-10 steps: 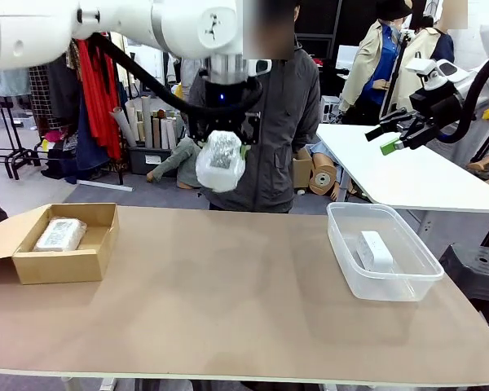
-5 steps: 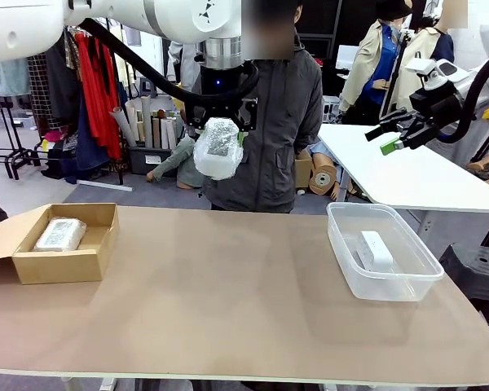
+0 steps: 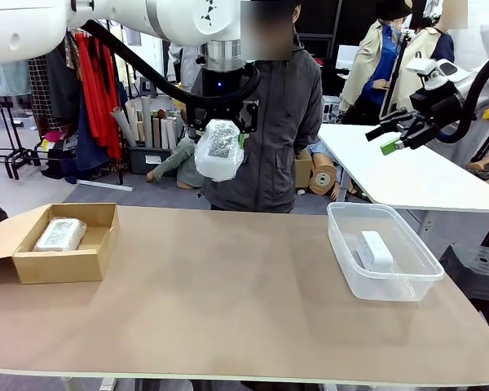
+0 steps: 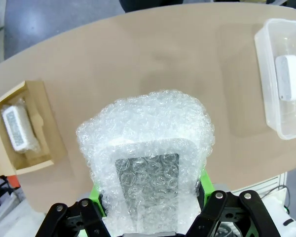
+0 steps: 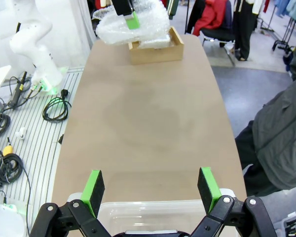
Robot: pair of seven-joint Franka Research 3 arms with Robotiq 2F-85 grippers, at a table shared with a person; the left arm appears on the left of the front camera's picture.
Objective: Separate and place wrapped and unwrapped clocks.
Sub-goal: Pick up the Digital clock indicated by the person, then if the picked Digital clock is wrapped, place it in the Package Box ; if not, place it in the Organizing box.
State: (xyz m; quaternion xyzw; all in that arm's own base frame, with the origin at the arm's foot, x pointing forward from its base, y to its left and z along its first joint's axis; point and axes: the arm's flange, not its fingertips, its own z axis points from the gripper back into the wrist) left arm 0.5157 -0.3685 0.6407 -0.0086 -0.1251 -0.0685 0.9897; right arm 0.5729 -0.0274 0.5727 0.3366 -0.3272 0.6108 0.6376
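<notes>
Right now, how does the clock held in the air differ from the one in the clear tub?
The held clock is wrapped in bubble wrap; the tub clock is bare, smooth white. The held clock hangs high above the table in the left end effector; the tub clock lies in the clear tub. Both are oblong blocks.

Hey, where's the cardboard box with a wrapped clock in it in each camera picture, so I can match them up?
Front view: cardboard box at the table's left end, a wrapped clock inside.
Left wrist view: the box at the left edge, beside the bubble-wrapped clock that the left tool holds.
Right wrist view: the box at the table's far end, top centre.
Shared landmark: the brown table.
</notes>
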